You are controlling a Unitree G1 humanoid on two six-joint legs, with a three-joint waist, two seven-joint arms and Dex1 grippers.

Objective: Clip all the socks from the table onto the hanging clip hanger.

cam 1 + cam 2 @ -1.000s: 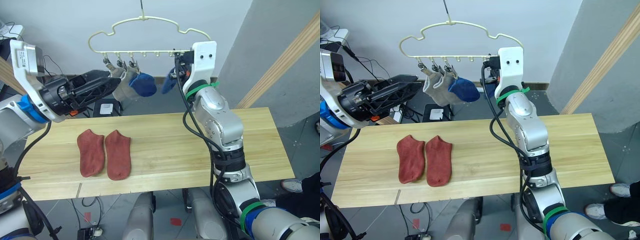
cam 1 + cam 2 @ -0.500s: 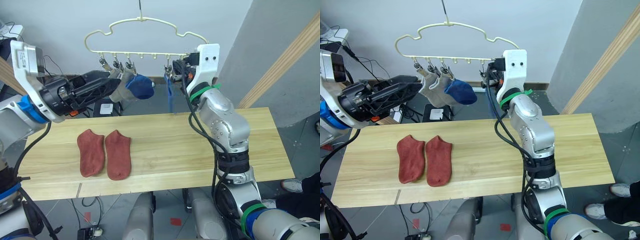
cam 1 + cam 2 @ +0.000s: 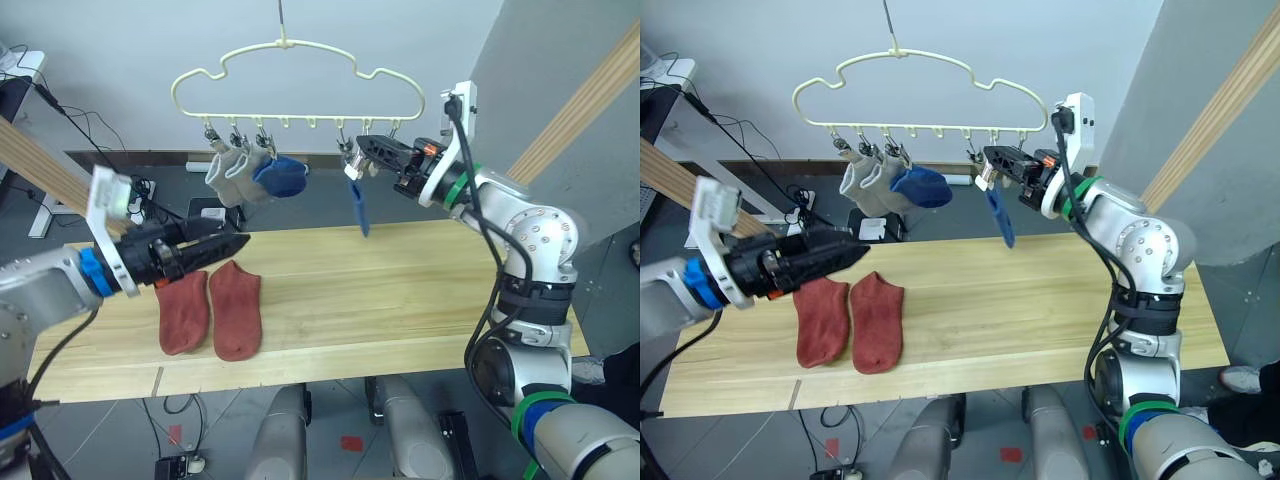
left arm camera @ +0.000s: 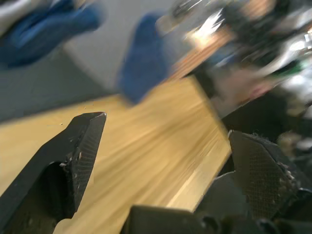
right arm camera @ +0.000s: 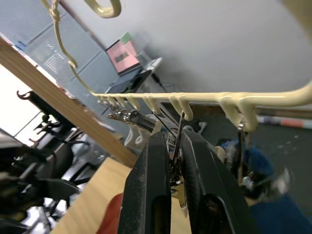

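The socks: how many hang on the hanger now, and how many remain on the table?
Four look done: two grey socks, one blue sock and a second blue sock hang from the hanger. In hand: the right tool is closed around a clip beside that second one. Left: two red socks on the table, the open left tool near them.

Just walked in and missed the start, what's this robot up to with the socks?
It is clipping socks onto the clip hanger. Two grey socks and a blue sock hang at the hanger's left end. The right gripper pinches a clip next to a second blue sock hanging there. The left gripper, open, is well above the table beside two red socks.
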